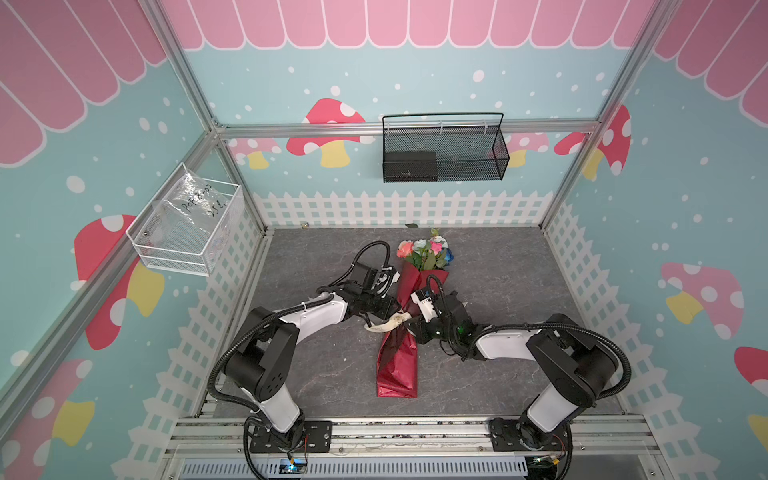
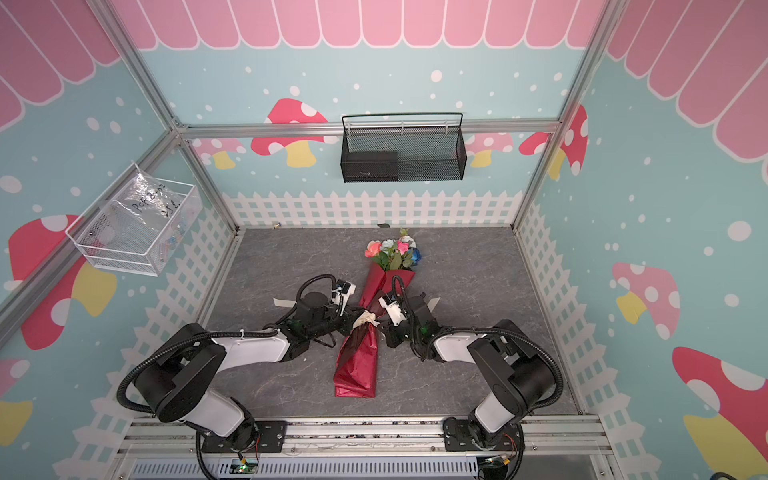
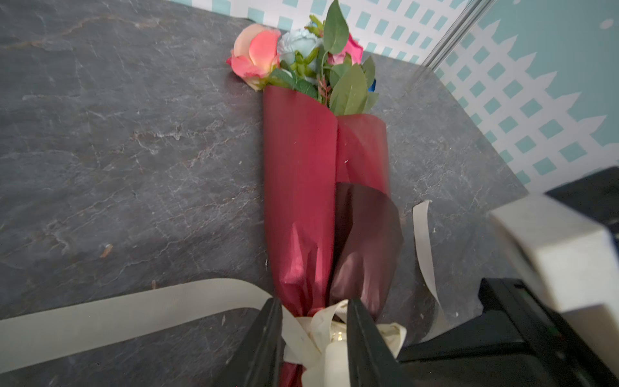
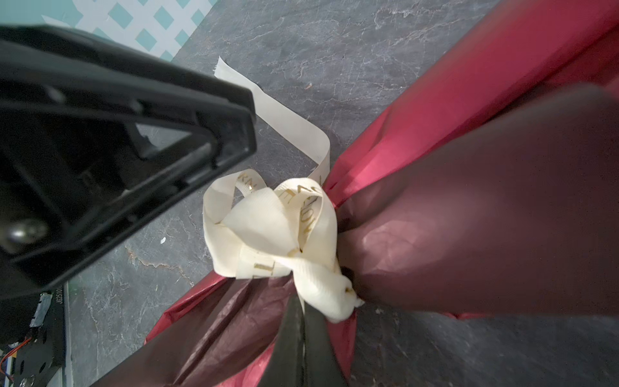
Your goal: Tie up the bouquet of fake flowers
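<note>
While right tool [image 4: 303,311] pinches the cream ribbon [image 4: 268,228], the red-wrapped bouquet [image 1: 398,357] lies cinched.

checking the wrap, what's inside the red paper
Flower heads and green leaves poke out of the red paper's open end; the stems inside are hidden by the paper.

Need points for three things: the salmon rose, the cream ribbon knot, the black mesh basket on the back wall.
salmon rose [image 3: 256,55], left wrist view, middle of the bloom.
cream ribbon knot [image 4: 278,231], right wrist view, on the bunched loops.
black mesh basket [image 1: 469,170], in a top view, front mesh wall.
</note>
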Robot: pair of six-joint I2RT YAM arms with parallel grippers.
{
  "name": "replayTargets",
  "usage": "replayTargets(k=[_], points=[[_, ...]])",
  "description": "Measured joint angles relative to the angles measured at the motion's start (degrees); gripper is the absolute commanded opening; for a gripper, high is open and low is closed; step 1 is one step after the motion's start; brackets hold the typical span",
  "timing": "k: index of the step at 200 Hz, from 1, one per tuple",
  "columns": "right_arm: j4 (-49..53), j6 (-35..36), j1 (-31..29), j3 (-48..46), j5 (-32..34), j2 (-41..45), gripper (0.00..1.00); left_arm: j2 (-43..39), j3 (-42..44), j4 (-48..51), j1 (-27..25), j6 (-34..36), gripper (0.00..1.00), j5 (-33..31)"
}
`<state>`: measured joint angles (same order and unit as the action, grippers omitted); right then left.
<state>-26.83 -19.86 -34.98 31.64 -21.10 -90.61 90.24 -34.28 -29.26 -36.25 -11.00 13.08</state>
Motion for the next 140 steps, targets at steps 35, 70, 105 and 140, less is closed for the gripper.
replayTargets(k=[35, 70, 105, 140], points=[[-0.2, -1.4, -1.0, 0.0, 0.0, 0.4, 0.0, 0.0, 1.3, -1.2, -0.3, -1.2, 0.0, 0.0], [-0.2, -3.3, -3.1, 0.3, 0.2, 0.4, 0.0, 0.0, 2.6, -2.5, -0.6, -2.8, 0.04, 0.0], [-0.9, -5.8, -4.8, 1.9, 1.2, -0.4, 0.0, -1.2, 3.9, -3.0, -1.1, -4.8, 0.16, -0.5], [-1.8, -7.5, -5.2, 2.1, 2.7, -1.2, 0.0, -4.3, 7.3, -5.0, -1.3, -8.2, 0.39, -3.1]])
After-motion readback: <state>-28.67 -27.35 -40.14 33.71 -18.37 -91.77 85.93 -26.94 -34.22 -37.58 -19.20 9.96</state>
